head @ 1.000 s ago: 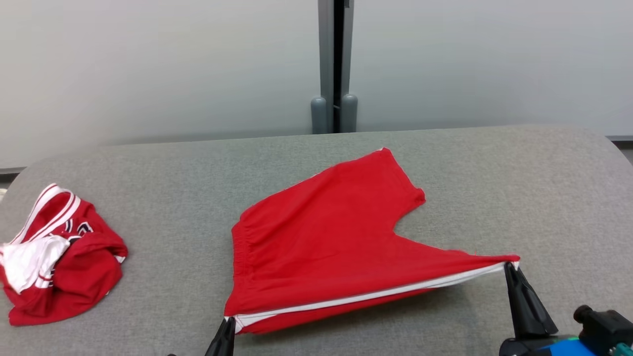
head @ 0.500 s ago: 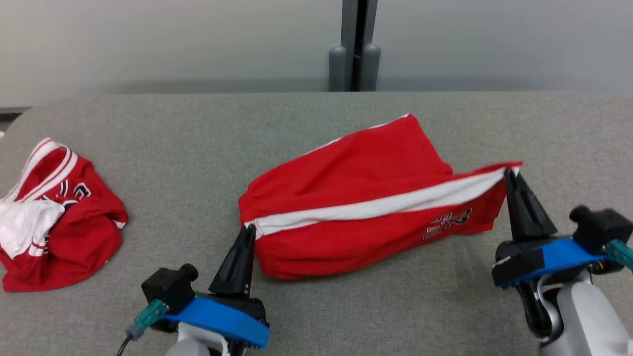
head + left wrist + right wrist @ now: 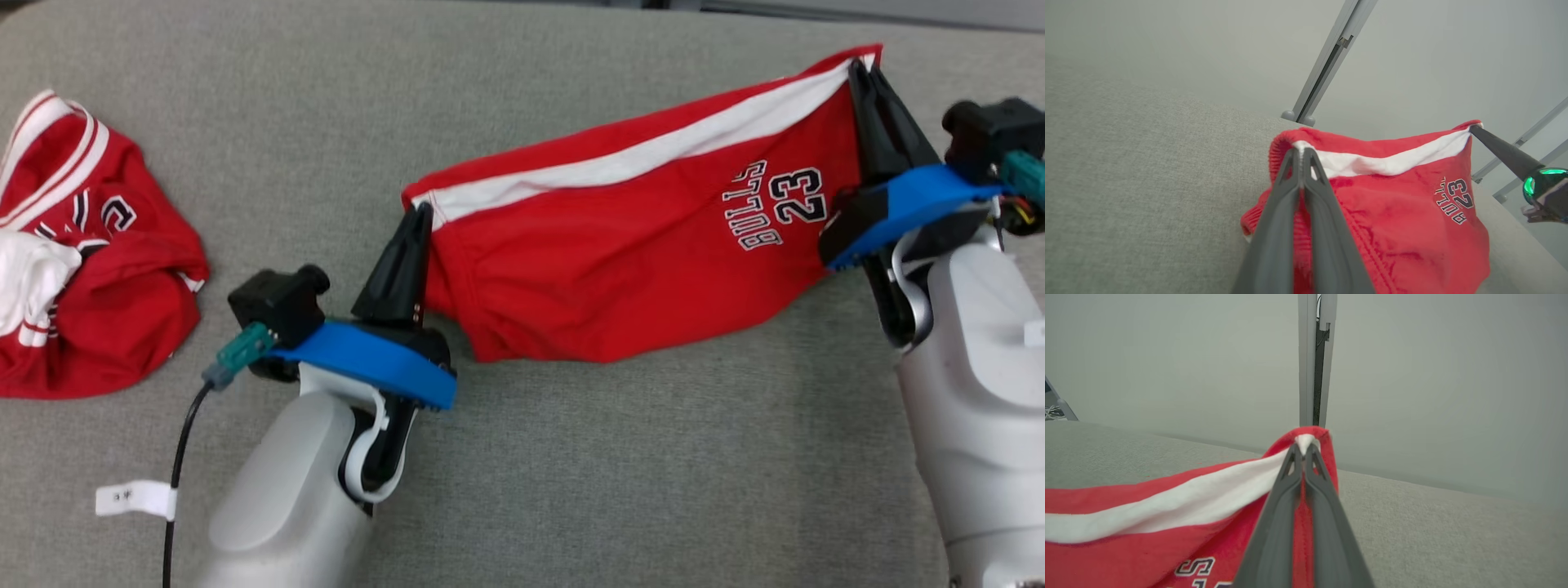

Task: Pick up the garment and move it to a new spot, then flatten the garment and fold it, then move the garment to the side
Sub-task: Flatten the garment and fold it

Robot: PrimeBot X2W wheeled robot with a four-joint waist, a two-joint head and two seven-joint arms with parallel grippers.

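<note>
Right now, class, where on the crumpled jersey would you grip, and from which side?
Probably the striped edge at the far side of the jersey, coming from above: that trim lies exposed on top, while the rest is bunched into folds.

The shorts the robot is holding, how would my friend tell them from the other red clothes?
Look at the big grey cushioned surface. Above it, red shorts hang stretched between the left gripper and the right gripper. Unlike the crumpled red garment lying at the left, they are held up and read BULLS 23.
</note>
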